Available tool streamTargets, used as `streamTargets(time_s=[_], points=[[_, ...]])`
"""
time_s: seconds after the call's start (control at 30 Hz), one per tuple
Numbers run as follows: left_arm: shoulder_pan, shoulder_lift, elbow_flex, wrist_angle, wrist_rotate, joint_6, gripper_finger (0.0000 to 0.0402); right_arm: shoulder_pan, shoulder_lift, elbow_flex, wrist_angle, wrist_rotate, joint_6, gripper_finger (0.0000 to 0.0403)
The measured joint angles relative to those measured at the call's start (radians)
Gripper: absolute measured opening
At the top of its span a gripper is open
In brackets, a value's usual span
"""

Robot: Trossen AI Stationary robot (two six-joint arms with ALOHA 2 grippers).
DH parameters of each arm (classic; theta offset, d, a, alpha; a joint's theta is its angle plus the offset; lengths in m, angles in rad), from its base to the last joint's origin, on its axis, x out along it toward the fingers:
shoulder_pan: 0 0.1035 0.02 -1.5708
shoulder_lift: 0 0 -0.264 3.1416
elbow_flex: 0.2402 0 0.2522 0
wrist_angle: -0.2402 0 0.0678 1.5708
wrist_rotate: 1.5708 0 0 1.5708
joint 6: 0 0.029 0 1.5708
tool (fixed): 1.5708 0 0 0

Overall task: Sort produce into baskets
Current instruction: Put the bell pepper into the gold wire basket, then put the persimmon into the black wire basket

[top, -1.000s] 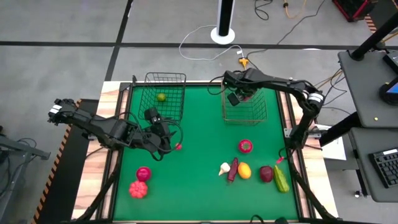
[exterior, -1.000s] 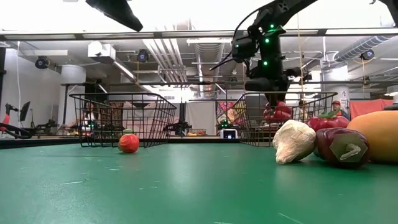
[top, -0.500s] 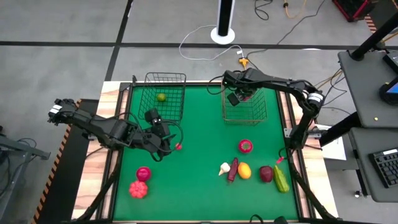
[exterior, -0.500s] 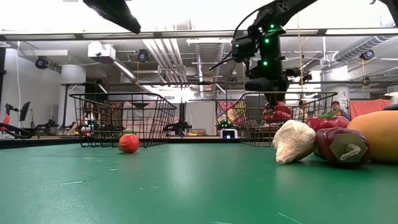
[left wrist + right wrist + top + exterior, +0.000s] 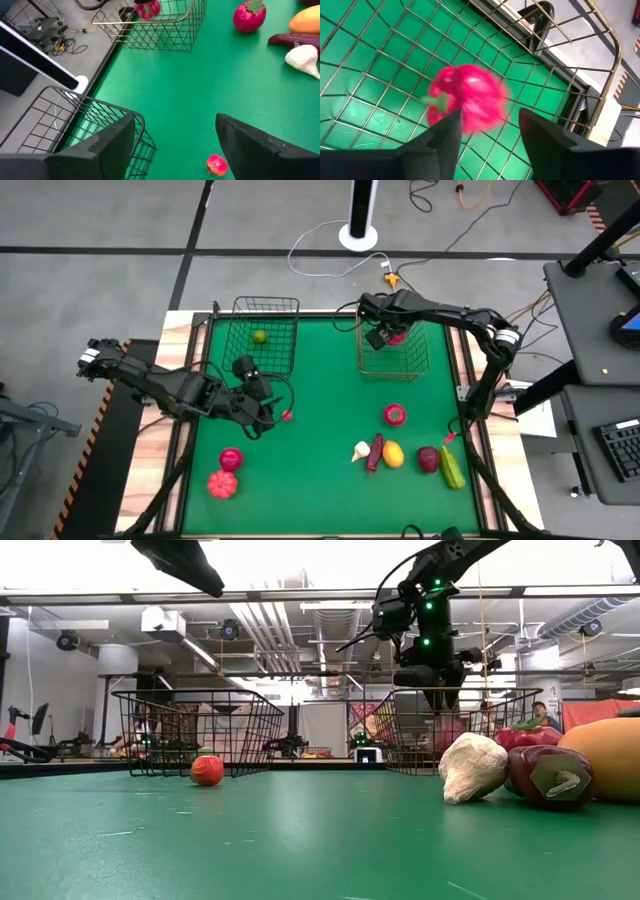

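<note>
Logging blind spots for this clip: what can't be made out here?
- red pepper: right wrist view, motion-blurred; whether it has landed in the copper basket is unclear.
- right hand: high view, too small to judge its fingers.
- cucumber: absent from low view, cut by its edge.
- green fruit in the black basket: too small to identify.

Even, bright overhead light falls on the green table (image 5: 330,420), with soft shadows. Ceiling lights glare white in the low view. The magenta fruit (image 5: 467,97) is motion-blurred.

Blurred magenta toy pepper (image 5: 467,97) inside copper-brown wire basket (image 5: 392,351), green lime (image 5: 259,336) in black wire basket (image 5: 266,332), remaining toy produce (image 5: 394,453) scattered on table.
</note>
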Motion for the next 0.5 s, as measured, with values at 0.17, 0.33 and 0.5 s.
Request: streamTargets(time_s=[0.17, 0.33, 0.5], points=[[0.000, 0.000, 0.000, -0.002, 0.044, -0.003, 0.0259, 0.000, -0.019, 0.000, 0.000, 0.000, -0.005, 0.0226], [0.000, 0.001, 0.000, -0.001, 0.126, -0.020, 0.0259, 0.006, -0.077, 0.000, 0.000, 0.000, -0.005, 0.0250], [-0.002, 0.031, 0.000, -0.001, 0.138, -0.039, 0.0259, 0.050, -0.169, 0.000, 0.001, 0.000, -0.005, 0.0261]])
